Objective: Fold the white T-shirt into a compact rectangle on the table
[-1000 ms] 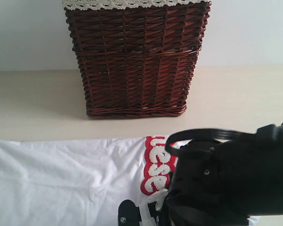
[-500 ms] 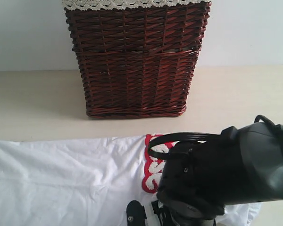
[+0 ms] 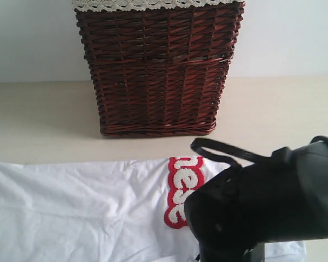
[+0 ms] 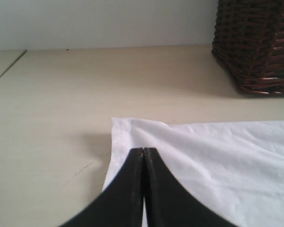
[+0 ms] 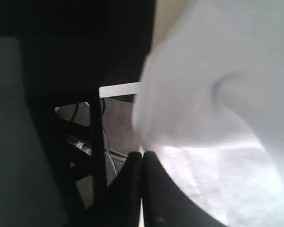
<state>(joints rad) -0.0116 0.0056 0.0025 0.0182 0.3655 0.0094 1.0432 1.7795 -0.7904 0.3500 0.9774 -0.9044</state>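
Note:
The white T-shirt [image 3: 76,207] lies spread across the near part of the table [image 3: 38,120], its red band [image 3: 181,191] of fuzzy white letters partly behind my right arm [image 3: 262,207]. In the left wrist view my left gripper [image 4: 143,149] is shut, its tips high up and seen against the flat cloth [image 4: 217,156] just inside one corner, and I see no cloth bunched between them. My right gripper [image 5: 142,153] is shut on the shirt, and a raised bulge of white cloth [image 5: 217,94] hangs close to the camera. In the exterior view both grippers are hidden.
A tall dark-brown wicker basket [image 3: 156,71] with white lace trim stands at the back centre, also showing in the left wrist view [image 4: 260,42]. Bare table [image 4: 61,94] stretches beyond the shirt's corner to the white wall. The right wrist view looks past the table's edge at dark frame legs [image 5: 97,156].
My right arm has turned and shifted right and toward the camera. Its fingers have dropped out of the exterior view, and more of the red band shows. The shirt's left part has not moved.

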